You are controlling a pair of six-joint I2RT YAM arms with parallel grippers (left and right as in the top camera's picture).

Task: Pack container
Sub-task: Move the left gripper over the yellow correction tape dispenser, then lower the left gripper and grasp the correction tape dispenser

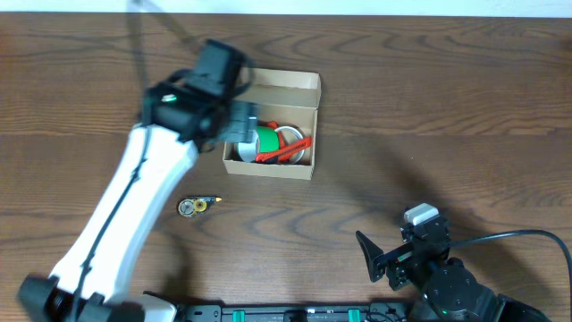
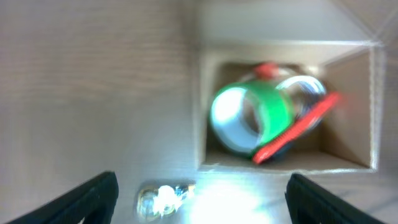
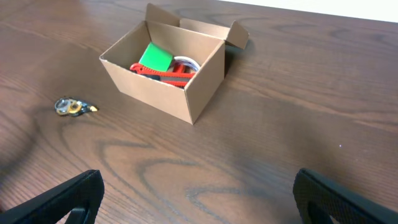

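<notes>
The container (image 1: pixel 268 167) is a tan cardboard box standing open on the wooden table, with its flap lid folded back. Inside it lie a green tape roll (image 1: pixel 268 140), a red-handled tool (image 1: pixel 288 150) and a clear roll (image 1: pixel 290 136). My left gripper (image 1: pixel 236 121) hovers above the box's left edge, open and empty. In the left wrist view the container (image 2: pixel 349 93) and the green roll (image 2: pixel 249 118) are blurred. My right gripper (image 1: pixel 382 259) is open and empty near the front right. The container also shows in the right wrist view (image 3: pixel 155 93).
A small yellow-and-clear tape dispenser (image 1: pixel 197 207) lies on the table in front and left of the box. It shows under glare in the left wrist view (image 2: pixel 165 199) and in the right wrist view (image 3: pixel 73 107). A cable (image 1: pixel 518 236) runs right of the right arm.
</notes>
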